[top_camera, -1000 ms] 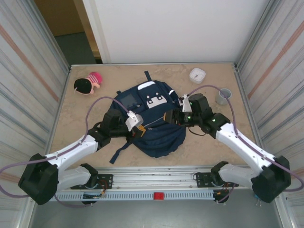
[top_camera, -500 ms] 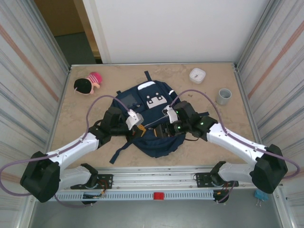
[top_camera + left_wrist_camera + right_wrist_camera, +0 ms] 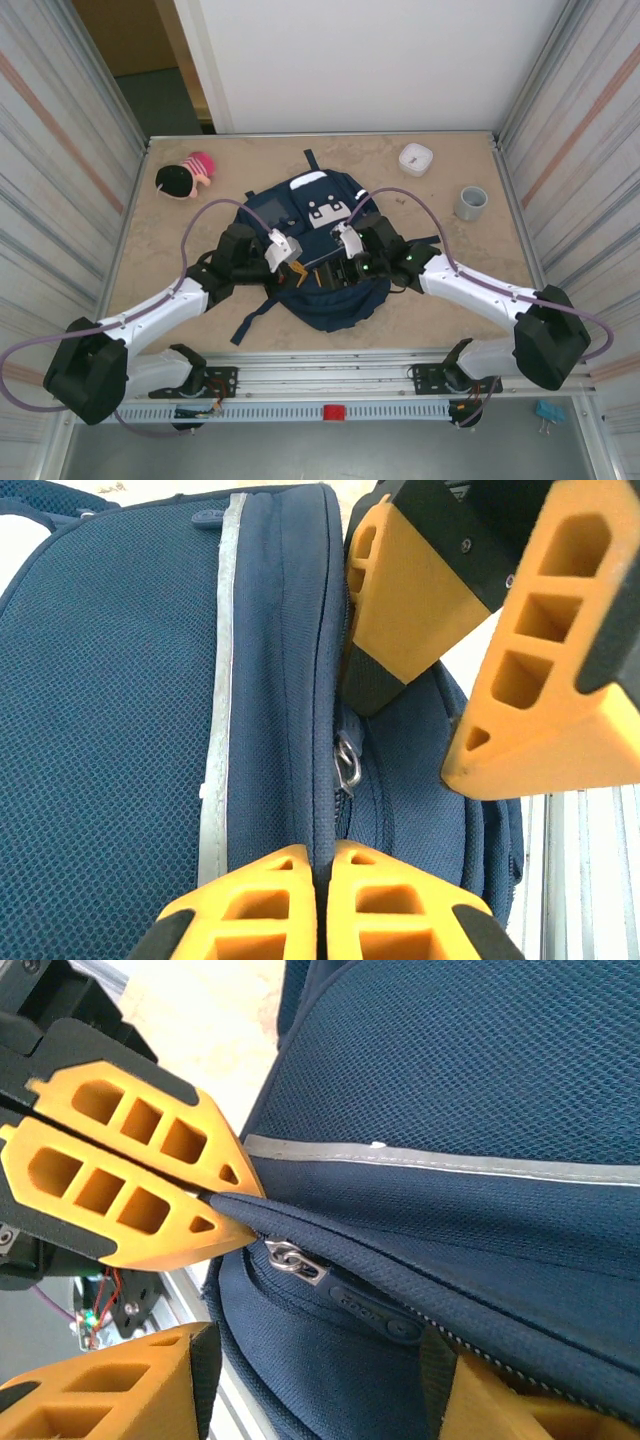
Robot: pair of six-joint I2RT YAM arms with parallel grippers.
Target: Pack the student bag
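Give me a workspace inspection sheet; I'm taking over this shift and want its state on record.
Surface: beige table.
Job's things: student bag lying at centre, zip pull at its seam.
Clutter: pink-and-black plush toy, white tub, grey cup, all apart from the bag.
Grippers: left gripper shut on the bag's zip seam; right gripper open over the zip pull.
Cables: purple cables loop over both arms.
Surroundings: corrugated walls at the sides, white panel behind.
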